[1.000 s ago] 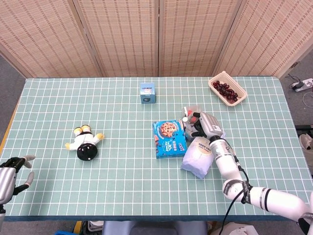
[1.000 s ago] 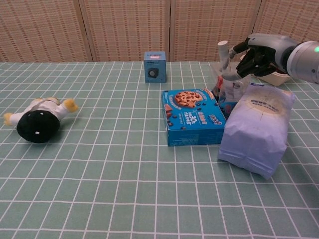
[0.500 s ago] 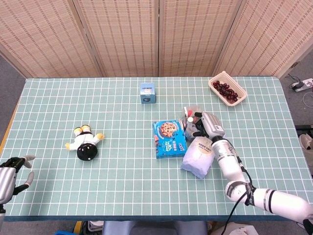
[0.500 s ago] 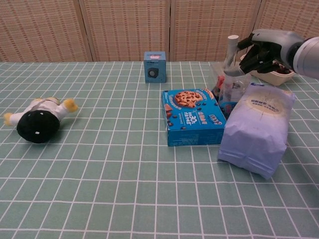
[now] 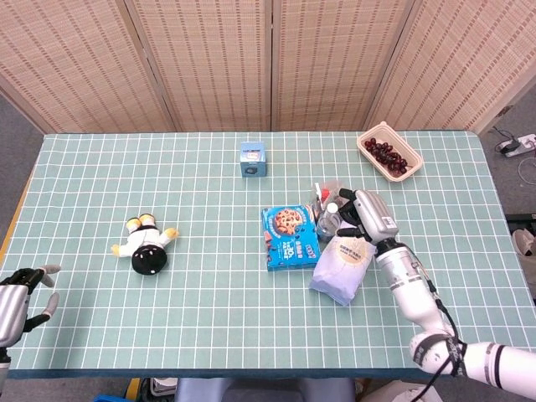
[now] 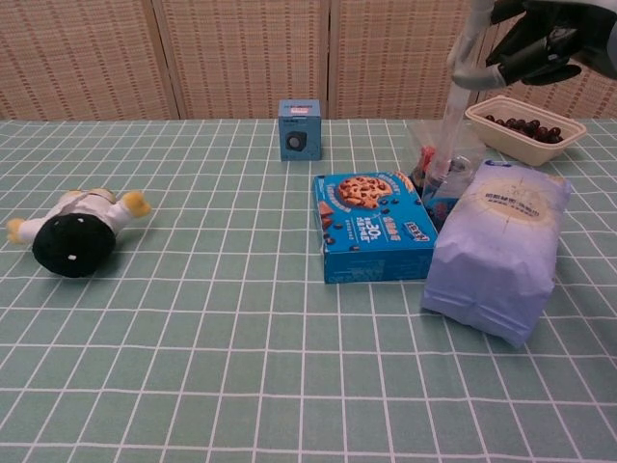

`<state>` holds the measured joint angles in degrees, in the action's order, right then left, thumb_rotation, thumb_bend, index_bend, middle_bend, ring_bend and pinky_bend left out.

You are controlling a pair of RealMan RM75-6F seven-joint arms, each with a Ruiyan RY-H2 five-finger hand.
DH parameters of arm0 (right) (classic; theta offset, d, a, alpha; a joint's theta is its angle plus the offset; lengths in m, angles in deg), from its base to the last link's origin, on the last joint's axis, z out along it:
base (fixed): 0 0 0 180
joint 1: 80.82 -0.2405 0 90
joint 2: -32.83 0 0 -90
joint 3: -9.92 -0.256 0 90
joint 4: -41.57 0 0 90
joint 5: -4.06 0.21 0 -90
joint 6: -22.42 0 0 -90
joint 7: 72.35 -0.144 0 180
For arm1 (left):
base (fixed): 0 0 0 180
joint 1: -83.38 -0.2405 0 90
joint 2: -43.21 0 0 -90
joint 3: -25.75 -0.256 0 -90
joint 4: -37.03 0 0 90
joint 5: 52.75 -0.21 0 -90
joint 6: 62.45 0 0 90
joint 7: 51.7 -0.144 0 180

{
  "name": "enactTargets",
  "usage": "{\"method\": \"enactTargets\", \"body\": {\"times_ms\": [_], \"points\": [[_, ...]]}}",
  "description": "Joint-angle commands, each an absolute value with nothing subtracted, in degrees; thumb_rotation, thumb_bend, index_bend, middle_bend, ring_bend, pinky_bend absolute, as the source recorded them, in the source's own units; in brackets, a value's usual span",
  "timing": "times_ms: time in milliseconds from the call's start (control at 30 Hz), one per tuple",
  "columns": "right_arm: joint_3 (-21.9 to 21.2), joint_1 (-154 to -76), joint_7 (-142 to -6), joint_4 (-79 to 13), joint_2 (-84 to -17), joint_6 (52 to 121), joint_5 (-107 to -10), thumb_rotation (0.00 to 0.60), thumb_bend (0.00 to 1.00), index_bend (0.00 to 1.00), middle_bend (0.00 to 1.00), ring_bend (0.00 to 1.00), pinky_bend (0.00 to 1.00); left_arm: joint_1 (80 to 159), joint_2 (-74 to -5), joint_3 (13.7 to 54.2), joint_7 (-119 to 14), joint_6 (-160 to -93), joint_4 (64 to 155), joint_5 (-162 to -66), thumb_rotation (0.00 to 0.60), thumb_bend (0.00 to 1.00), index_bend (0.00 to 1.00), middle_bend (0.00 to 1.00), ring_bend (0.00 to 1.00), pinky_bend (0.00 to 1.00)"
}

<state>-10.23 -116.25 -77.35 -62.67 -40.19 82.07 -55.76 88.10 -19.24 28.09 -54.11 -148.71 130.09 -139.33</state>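
Note:
My right hand [image 5: 369,217] [image 6: 546,40] grips the top end of a clear plastic tube [image 6: 451,116] [image 5: 329,219] and holds it tilted. The tube's lower end hangs just behind a blue cookie box [image 5: 291,237] [image 6: 374,224] and a lavender bag [image 5: 342,266] [image 6: 499,249]. Behind the tube lies a clear packet [image 5: 322,192] with red bits in it. My left hand [image 5: 18,300] hovers at the table's near left corner, fingers spread, holding nothing, far from every object.
A small blue cube [image 5: 253,159] [image 6: 300,129] stands at the back centre. A beige tray of dark cherries [image 5: 389,152] [image 6: 525,125] sits at the back right. On the left of the green checked table lies a black-and-white plush toy [image 5: 146,247] [image 6: 75,230].
My right hand has risen and drawn towards the right, lifting the tube's top so the tube stands steeper and higher. The left hand has not moved.

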Motion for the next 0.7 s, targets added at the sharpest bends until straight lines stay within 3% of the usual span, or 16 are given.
{"method": "enactTargets", "body": {"times_ms": [33,500,600,700], "points": [[-9.57,-112.20,-88.32,-66.54,-35.65,84.11,-66.99,0.600,0.45,0.62,1.00,1.00,1.00,88.15,-19.29,28.15,-54.20,-148.54,130.09,-139.10,0.600,0.40,0.39,0.47,0.33,0.49],[-7.09,-110.29,-125.30,-64.42,-32.57,90.07,-86.46,0.600,0.45,0.66,1.00,1.00,1.00,88.17,-19.20,28.31,-53.78,-148.48,130.11,-138.78,0.600,0.40,0.39,0.47,0.33,0.49],[-5.88,-111.33,-126.17,-62.20,-32.00,88.97,-88.06,0.600,0.45,0.66,1.00,1.00,1.00,88.20,-19.15,28.32,-53.67,-148.42,130.09,-138.74,0.600,0.40,0.39,0.47,0.33,0.49],[-5.23,-112.04,-117.23,-60.37,-32.64,88.26,-87.85,0.600,0.45,0.66,1.00,1.00,1.00,88.20,-19.11,28.33,-53.60,-148.37,130.10,-138.68,0.600,0.40,0.39,0.47,0.33,0.49]]}}
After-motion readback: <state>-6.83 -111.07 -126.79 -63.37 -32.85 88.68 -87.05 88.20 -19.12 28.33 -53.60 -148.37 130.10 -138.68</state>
